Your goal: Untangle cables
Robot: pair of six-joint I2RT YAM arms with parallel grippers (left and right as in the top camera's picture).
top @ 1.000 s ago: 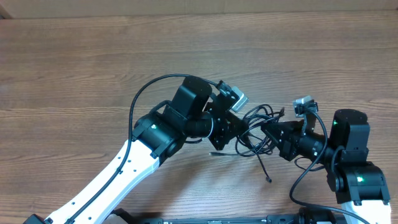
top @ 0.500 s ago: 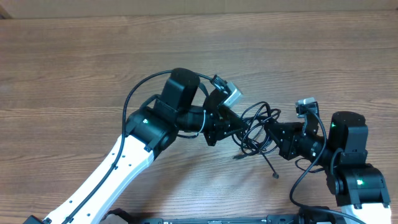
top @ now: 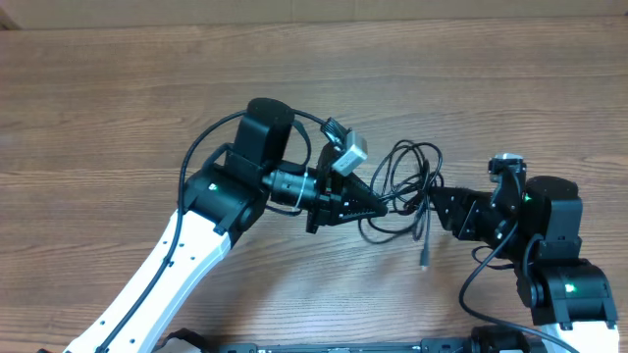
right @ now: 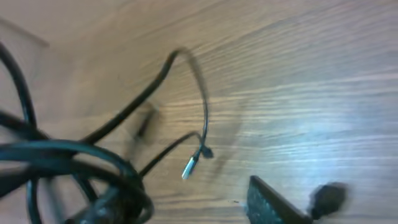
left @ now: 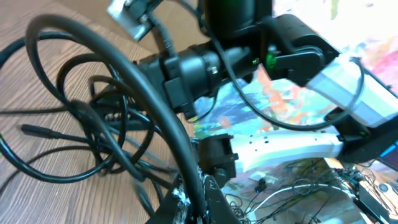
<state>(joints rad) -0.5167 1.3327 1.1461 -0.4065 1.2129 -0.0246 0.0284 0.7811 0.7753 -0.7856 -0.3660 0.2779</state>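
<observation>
My left arm has swung toward the left of the overhead frame. My left gripper [top: 376, 208] is clenched on one strand of the thin black rubbery cables [top: 402, 191], so the knot has gone with it. The cables now sit just right of centre, between my 2 grippers. They were a tight clump a second ago and now spread into wider loops.

My right gripper [top: 444, 208] has backed off toward the right edge and still sits at the tangle's edge. It is parted. In the right wrist view the cords lie at the lower left, and none shows between its fingers.

1 loose end has dropped free toward the lower middle of the overhead frame and ends in a small metal-tipped plug [top: 424, 263]. I judge that the pull has loosened the knot but not undone it, because several loops cross in the left wrist view [left: 124, 81].

The cords are smooth, round and limp and curl in soft arcs. The plug tip is pale and shiny [right: 189, 168]. The brown wood-grain tabletop [top: 118, 98] is flat and matte, with fine streaks.
</observation>
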